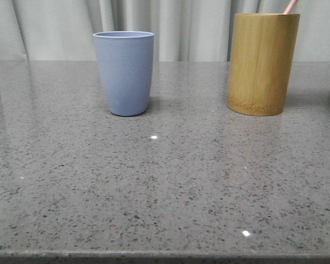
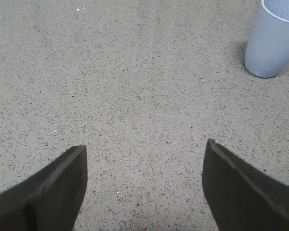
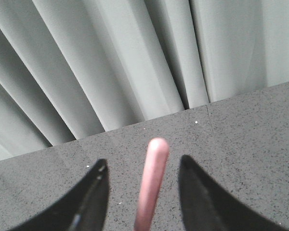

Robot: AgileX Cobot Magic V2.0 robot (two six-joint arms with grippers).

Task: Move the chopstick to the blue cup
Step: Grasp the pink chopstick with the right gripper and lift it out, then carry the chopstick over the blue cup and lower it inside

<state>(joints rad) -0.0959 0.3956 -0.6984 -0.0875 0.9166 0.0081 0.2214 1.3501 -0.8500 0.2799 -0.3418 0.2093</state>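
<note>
We see thin pale pink chopstick between spread right pincer fingers, standing in tan bamboo cylinder, 3 o'clock from matte blue cup. Left pincer apart. Light, stiff, slippery; we judge gripping near top best.

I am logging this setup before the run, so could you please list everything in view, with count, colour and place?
blue cup: one, pale greyish-blue, upright on the table, left of centre toward the back.
bamboo cup: one, tan, upright on the table, right side toward the back.
chopstick: one, pale pink, its tip sticking out of the bamboo cup; in the right wrist view it stands between the right gripper's fingers.
table: one, grey speckled stone.
curtain: one, pale grey, pleated, behind the table.
left gripper: one, black fingers spread wide over bare table, the blue cup off to one side.
right gripper: one, black fingers apart, either side of the chopstick, not touching it.
</note>
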